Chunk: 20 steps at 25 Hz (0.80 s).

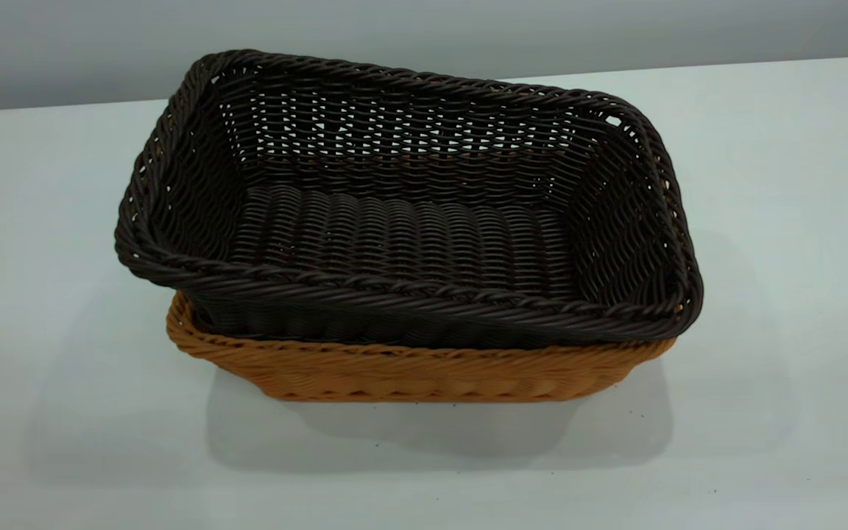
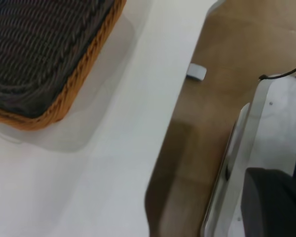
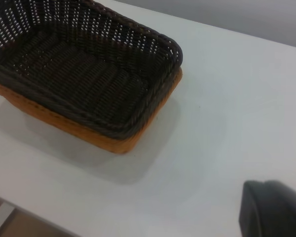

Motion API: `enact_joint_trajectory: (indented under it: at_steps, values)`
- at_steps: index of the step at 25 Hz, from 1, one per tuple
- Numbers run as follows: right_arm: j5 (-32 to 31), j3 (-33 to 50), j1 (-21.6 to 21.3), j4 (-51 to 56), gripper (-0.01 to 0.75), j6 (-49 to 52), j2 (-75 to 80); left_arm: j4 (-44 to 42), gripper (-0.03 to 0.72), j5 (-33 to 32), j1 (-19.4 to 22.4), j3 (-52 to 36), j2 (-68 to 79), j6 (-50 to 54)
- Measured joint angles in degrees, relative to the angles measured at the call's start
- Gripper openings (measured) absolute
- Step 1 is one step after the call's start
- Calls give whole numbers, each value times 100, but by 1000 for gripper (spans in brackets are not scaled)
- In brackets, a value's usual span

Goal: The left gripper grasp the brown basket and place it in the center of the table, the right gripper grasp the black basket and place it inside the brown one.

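Observation:
The black basket sits nested inside the brown basket in the middle of the white table. It is slightly skewed, with its rim overhanging the brown rim at the left. Neither arm appears in the exterior view. The left wrist view shows the two baskets well away from a dark part of my left gripper, which is beyond the table's edge. The right wrist view shows the black basket in the brown basket, with a dark part of my right gripper above bare table, apart from them.
A grey wall runs behind the table. In the left wrist view the table's edge drops to a brown floor with a small white object and a pale metal frame.

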State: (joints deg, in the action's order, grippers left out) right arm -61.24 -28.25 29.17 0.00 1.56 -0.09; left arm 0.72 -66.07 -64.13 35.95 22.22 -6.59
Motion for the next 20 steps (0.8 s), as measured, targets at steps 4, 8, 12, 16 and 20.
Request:
enact_joint_trajectory:
  at_steps: [4, 8, 12, 16, 20]
  values:
    - [-4, 0, 0, 0, 0, 0, 9, -72, -1, 317, 0, -408, -671, 426]
    - [-7, 0, 0, 0, 0, 5, 9, -189, -1, 677, 0, -816, -1351, 1005]
    - [-11, 0, 0, 0, 0, 5, 9, -235, -1, 401, 0, -981, -1893, 1158]
    - [-11, 0, 0, 0, 0, 5, 9, -487, -1, 370, 0, -981, -2231, 1131]
    - [-11, 0, 0, 0, 0, 11, 9, -545, -1, 370, 0, -981, -2234, 1126]
